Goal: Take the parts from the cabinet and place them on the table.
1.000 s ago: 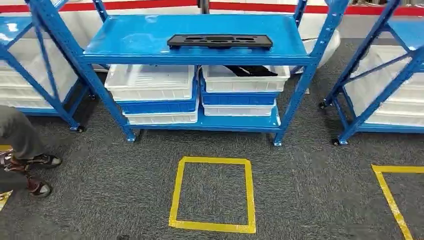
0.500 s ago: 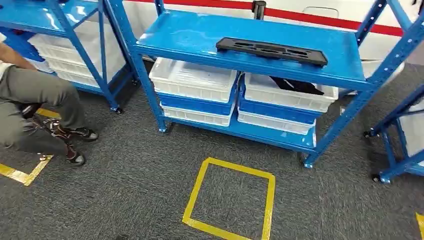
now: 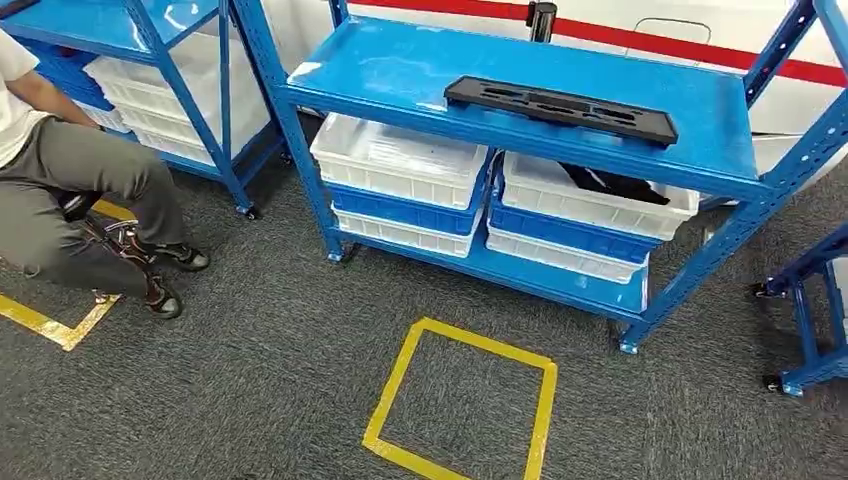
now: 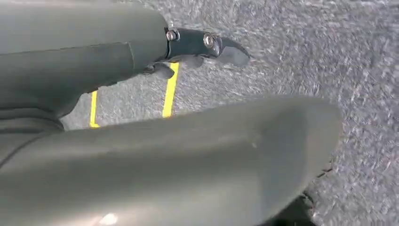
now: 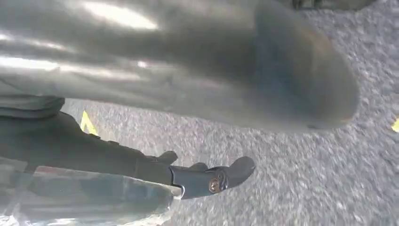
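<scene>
Camera panned left; black part (image 3: pixel 560 110) at 1 o'clock on shelf (image 3: pixel 400 70). Approach step. Both hands (image 4: pixel 202 47) (image 5: pixel 211 181) hang released, holding nothing; reach next.

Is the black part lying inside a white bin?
No, the black part lies flat on the top shelf, above the bins.

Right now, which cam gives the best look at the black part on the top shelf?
Head view: the long black part lies flat on the blue rack's top shelf, whole and unblocked. Both wrist views point down at grey carpet past the left hand and right hand, so neither helps.
</scene>
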### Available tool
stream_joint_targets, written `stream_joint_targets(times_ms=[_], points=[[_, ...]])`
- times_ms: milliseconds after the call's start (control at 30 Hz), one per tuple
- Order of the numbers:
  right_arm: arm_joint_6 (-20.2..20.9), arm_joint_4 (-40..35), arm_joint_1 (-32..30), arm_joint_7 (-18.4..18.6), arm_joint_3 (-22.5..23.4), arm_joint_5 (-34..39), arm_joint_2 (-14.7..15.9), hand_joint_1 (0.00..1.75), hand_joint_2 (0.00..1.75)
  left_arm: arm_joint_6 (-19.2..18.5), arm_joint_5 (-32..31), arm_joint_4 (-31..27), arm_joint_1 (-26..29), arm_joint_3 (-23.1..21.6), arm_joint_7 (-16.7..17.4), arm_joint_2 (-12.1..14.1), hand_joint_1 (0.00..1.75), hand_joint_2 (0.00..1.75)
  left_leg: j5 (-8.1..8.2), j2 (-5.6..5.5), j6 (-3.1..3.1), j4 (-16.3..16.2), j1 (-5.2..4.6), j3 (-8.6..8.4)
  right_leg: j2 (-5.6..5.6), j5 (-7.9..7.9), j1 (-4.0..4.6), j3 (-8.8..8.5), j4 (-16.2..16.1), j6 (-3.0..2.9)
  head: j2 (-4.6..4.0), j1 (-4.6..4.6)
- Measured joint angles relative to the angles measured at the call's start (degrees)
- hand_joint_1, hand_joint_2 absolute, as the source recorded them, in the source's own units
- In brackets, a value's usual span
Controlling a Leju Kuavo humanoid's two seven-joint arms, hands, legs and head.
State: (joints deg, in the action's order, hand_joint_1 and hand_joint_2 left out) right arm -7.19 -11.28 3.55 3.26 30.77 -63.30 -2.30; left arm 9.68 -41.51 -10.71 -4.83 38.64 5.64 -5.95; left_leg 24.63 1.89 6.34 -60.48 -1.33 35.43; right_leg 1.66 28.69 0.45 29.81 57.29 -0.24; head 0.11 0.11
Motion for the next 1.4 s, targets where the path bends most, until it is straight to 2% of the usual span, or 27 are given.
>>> stream_joint_targets(times_ms=[33, 100, 133, 167, 200, 267, 300, 333, 400, 433, 467, 500, 533, 600, 667, 700, 767, 800, 833, 867, 900, 967, 1100, 1133, 1167, 1200, 1400], points=[[-0.1, 0.0, 0.1, 0.0, 0.0, -0.1, -0.1, 0.00, 1.75, 0.0, 0.0, 0.0, -0.1, 0.0, 0.0, 0.1, 0.00, 0.00, 0.06, -0.23, -0.09, 1.0, -0.61, -0.38, 0.16, 0.07, -1.07, 0.03, -0.1, 0.16, 0.00, -0.35], [-0.1, 0.0, 0.2, 0.2, 0.0, -0.4, -0.4, 0.00, 1.75, 0.1, 0.0, 0.0, -0.1, 0.0, 0.0, 0.3, 0.00, 0.00, -0.08, -0.72, 0.20, 2.0, -0.94, -0.81, 0.72, 0.00, -1.08, -0.63, -1.1, 0.67, 0.00, -0.70], [-0.3, -0.2, 0.2, 0.3, 0.0, -0.5, -0.1, 0.00, 1.75, 0.1, 0.0, 0.0, -0.2, 0.0, 0.0, 0.3, 0.00, 0.00, -0.62, -0.93, 0.79, 3.8, -0.76, -2.13, 0.82, -0.14, -0.59, -1.36, -1.8, 0.89, 0.00, -0.88], [-0.4, -0.2, 0.1, 0.5, 0.0, -0.7, -0.3, 0.00, 1.75, 0.1, -0.2, 0.0, -0.1, 0.0, 0.0, 0.2, 0.00, 0.00, -1.68, -1.17, 0.22, 6.1, 0.03, -3.84, 0.08, 0.16, -0.67, -1.17, -1.1, 0.92, -0.02, -0.48], [-0.5, -0.1, 0.1, 0.5, 0.0, -0.8, -0.2, 0.00, 1.75, 0.1, -0.3, 0.0, -0.2, 0.0, -0.1, 0.1, 0.00, 0.00, -2.00, -1.42, 0.42, 6.9, 0.08, -4.40, -0.84, 1.44, -0.65, 0.50, 1.8, 0.73, 0.00, -0.62], [-0.6, -0.1, 0.1, 0.7, 0.0, -0.9, 0.1, 0.00, 1.75, 0.0, -0.4, 0.0, -0.4, 0.0, -0.1, -0.1, 0.00, 0.00, -1.69, -1.84, -0.14, 6.9, 0.23, -4.50, -1.50, 4.84, -1.09, 5.85, 11.3, 0.71, 0.00, -0.46], [-0.6, -0.1, 0.0, 0.8, 0.0, -1.0, 0.3, 0.00, 1.75, 0.0, -0.4, 0.0, -0.4, 0.0, -0.1, -0.2, 0.00, 0.00, -1.47, -2.17, -0.43, 6.9, 0.24, -4.61, -1.51, 5.67, -1.39, 8.36, 15.1, 1.16, -0.02, -0.53], [-0.6, -0.1, -0.1, 0.9, 0.0, -1.0, 0.4, 0.00, 1.75, 0.0, -0.5, 0.0, -0.4, 0.1, -0.1, -0.3, 0.00, 0.00, -1.23, -2.44, -0.84, 6.8, 0.42, -4.80, -1.51, 5.29, -1.68, 9.43, 16.0, 1.80, 0.00, -0.48], [-0.7, -0.1, -0.3, 0.9, 0.0, -1.2, 0.7, 0.00, 1.75, 0.0, -0.5, 0.0, -0.3, 0.2, -0.1, -0.5, 0.00, 0.00, -0.53, -2.97, -1.86, 6.3, 0.99, -5.27, -1.49, 1.49, -2.36, 7.56, 10.2, 3.84, 0.00, -0.53], [-0.7, -0.1, -0.2, 0.9, 0.0, -1.3, 0.8, 0.00, 1.75, 0.0, -0.5, 0.0, -0.3, 0.3, -0.1, -0.5, 0.00, 0.00, 0.17, -3.17, -2.74, 5.4, 1.45, -5.39, -1.49, -1.56, -2.95, 4.91, 3.9, 5.14, -0.02, -0.46], [-0.7, -0.1, -0.2, 0.9, 0.0, -1.4, 0.7, 0.00, 1.75, 0.0, -0.5, 0.0, -0.3, 0.4, -0.1, -0.5, 0.00, 0.00, 1.05, -3.19, -3.67, 4.2, 1.33, -5.04, -1.33, -3.09, -3.38, 3.20, -0.5, 5.76, -0.02, -0.31], [-0.7, 0.0, 0.0, 0.9, 0.0, -1.4, 0.5, 0.00, 1.75, 0.0, -0.5, 0.0, -0.3, 0.5, -0.1, -0.3, 0.00, 0.00, 2.04, -3.28, -4.34, 3.3, 1.17, -4.73, -1.74, -2.63, -2.77, 2.73, -0.2, 4.71, -0.02, -0.02], [-0.8, 0.0, 0.1, 0.9, 0.0, -1.5, 0.5, 0.00, 1.75, 0.0, -0.5, 0.0, -0.3, 0.5, -0.1, -0.3, 0.00, 0.00, 2.33, -3.29, -4.47, 3.1, 1.18, -4.73, -1.73, -2.57, -2.73, 2.75, 0.1, 3.23, -0.02, -0.55], [-0.8, 0.0, 0.1, 1.0, 0.0, -1.5, 0.6, 0.00, 1.75, 0.0, -0.5, 0.0, -0.3, 0.6, -0.2, -0.4, 0.00, 0.00, 2.34, -3.26, -4.67, 3.1, 1.46, -4.82, -1.75, -2.40, -2.36, 2.79, 0.2, 2.20, -0.02, -0.70], [-1.0, 0.0, 0.2, 1.2, 0.0, -1.6, 0.6, 0.00, 1.75, 0.0, -0.5, 0.0, -0.3, 0.6, -0.2, -0.4, 0.00, 0.00, 3.40, -2.82, -5.27, 1.6, 1.98, -4.54, -1.82, -2.35, -2.81, 2.38, 0.0, 1.37, -0.02, -0.70], [-1.1, 0.0, 0.1, 1.4, 0.0, -1.6, 0.6, 0.00, 1.75, 0.0, -0.5, 0.0, -0.3, 0.7, -0.2, -0.4, 0.00, 0.00, 5.05, -2.38, -5.67, -1.1, 2.01, -3.39, -1.78, -2.18, -2.78, 2.16, 0.0, 1.12, 0.00, -1.01], [-1.1, 0.0, 0.2, 1.6, 0.0, -1.6, 0.6, 0.00, 1.75, 0.0, -0.6, 0.0, -0.3, 0.8, -0.2, -0.3, 0.00, 0.00, 9.34, -2.11, -6.27, -10.6, 2.10, 1.57, -1.70, -1.92, -2.57, 1.98, 0.1, 0.77, 0.00, -0.99], [-1.1, 0.0, 0.2, 1.6, 0.0, -1.6, 0.6, 0.00, 1.75, 0.0, -0.6, 0.0, -0.3, 0.8, -0.2, -0.3, 0.00, 0.00, 10.60, -2.11, -6.31, -14.7, 2.11, 4.00, -1.67, -1.80, -2.46, 1.96, 0.1, 0.61, 0.00, -0.99], [-1.1, 0.0, 0.1, 1.6, 0.0, -1.6, 0.6, 0.00, 1.75, 0.0, -0.6, 0.0, -0.3, 0.8, -0.2, -0.3, 0.00, 0.00, 10.47, -2.11, -6.18, -16.5, 2.11, 5.54, -1.67, -1.73, -2.33, 1.89, 0.1, 0.54, -0.02, -0.99], [-1.1, 0.0, 0.1, 1.7, 0.0, -1.6, 0.6, 0.00, 1.75, 0.0, -0.6, 0.0, -0.3, 0.9, -0.2, -0.3, 0.00, 0.00, 8.57, -2.11, -5.86, -15.0, 2.10, 5.43, -1.69, -1.64, -2.23, 1.71, 0.1, 0.44, -0.02, -0.99], [-1.1, 0.0, 0.1, 1.7, 0.0, -1.6, 0.6, 0.00, 1.75, 0.0, -0.6, 0.0, -0.3, 0.9, -0.2, -0.3, 0.00, 0.00, 5.85, -2.11, -5.46, -11.2, 2.07, 3.95, -1.71, -1.52, -2.10, 1.48, 0.0, 0.42, -0.02, -0.99], [-1.1, 0.0, 0.1, 1.7, 0.0, -1.6, 0.5, 0.00, 1.75, 0.0, -0.6, 0.0, -0.3, 0.9, -0.2, -0.3, 0.00, 0.00, 0.04, -2.08, -4.01, -0.1, 1.62, -1.11, -1.74, -1.30, -1.86, 0.84, -0.1, 0.38, 0.00, -0.99], [-1.3, 0.0, 0.2, 1.7, 0.0, -1.8, 0.4, 0.00, 1.75, 0.0, -0.6, 0.0, -0.4, 0.9, -0.2, -0.2, 0.00, 0.00, 0.65, -1.81, -3.30, 2.0, 0.84, -1.74, -1.55, -1.15, -1.72, 0.75, -0.8, 1.24, 0.00, -1.01], [-1.4, 0.0, 0.2, 1.7, 0.0, -1.8, 0.4, 0.00, 1.75, 0.0, -0.6, 0.0, -0.3, 0.9, -0.2, -0.2, 0.00, 0.00, -0.36, -1.98, -5.23, 2.8, 1.09, -2.15, -1.45, -0.76, -0.71, 1.15, -0.7, 0.59, 0.00, -0.90], [-1.4, 0.0, 0.2, 1.7, 0.0, -1.8, 0.5, 0.00, 1.75, 0.0, -0.6, 0.0, -0.3, 0.9, -0.2, -0.2, 0.00, 0.00, 0.15, -2.04, -6.59, 2.7, 0.98, -2.22, -1.33, -0.88, -1.23, 0.98, -0.7, 0.51, 0.00, -0.83], [-1.6, 0.0, 0.2, 1.7, 0.0, -1.8, 0.6, 0.00, 1.75, 0.0, -0.6, 0.0, -0.3, 1.0, -0.4, -0.3, 0.00, 0.00, 0.18, -2.16, -5.54, 2.8, 0.72, -2.27, -1.29, -0.80, -1.07, 0.97, -0.8, 0.69, -0.02, -0.86], [-2.3, 0.0, 0.3, 1.5, 0.2, -2.0, 0.9, 0.00, 1.75, 0.0, -0.7, 0.0, -0.3, 1.4, -0.7, -0.5, 0.00, 0.00, 0.31, -2.16, -5.17, 2.8, 0.60, -2.52, -1.28, -0.99, -1.18, 0.20, -1.9, 1.08, 0.00, -0.83]])
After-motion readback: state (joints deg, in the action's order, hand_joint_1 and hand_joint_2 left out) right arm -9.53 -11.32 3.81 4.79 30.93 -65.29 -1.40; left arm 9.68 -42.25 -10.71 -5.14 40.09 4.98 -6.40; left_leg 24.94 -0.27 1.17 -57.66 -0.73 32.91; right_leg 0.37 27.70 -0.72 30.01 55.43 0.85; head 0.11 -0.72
